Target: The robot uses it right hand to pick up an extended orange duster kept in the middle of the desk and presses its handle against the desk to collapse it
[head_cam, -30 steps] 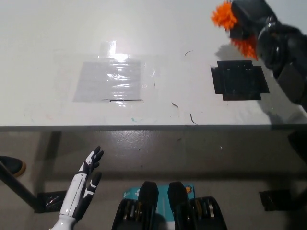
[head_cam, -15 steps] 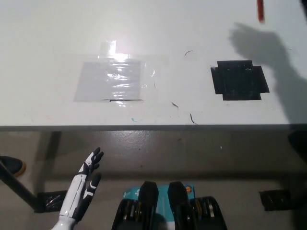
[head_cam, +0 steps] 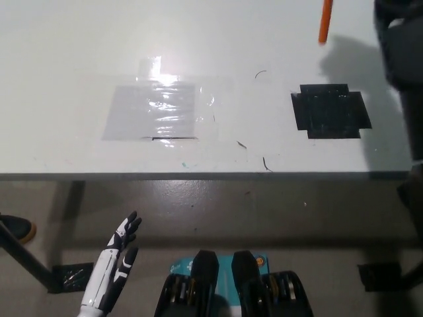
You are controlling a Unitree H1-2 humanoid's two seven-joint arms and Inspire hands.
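Mid-task, duster lifted off worktop (head_cam: 79,59): only orange handle (head_cam: 325,21) visible at upper right of frame, long axis near vertical, lower end pointing down. Black right arm (head_cam: 400,59) at right edge, hand out of view, grip unknowable. Next: press handle end onto worktop. White left hand (head_cam: 120,249) lower left, fingers spread, idle.

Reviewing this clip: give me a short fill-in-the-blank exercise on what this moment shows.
1. The thin handle showing at the top edge of the picture is ____ in colour.
2. The black tape patch lies on the desk to the picture's ____ of the clear tape patch.
3. The white left hand rests ____ the desk's front edge, fingers apart, holding nothing.

Missing words: orange; right; below
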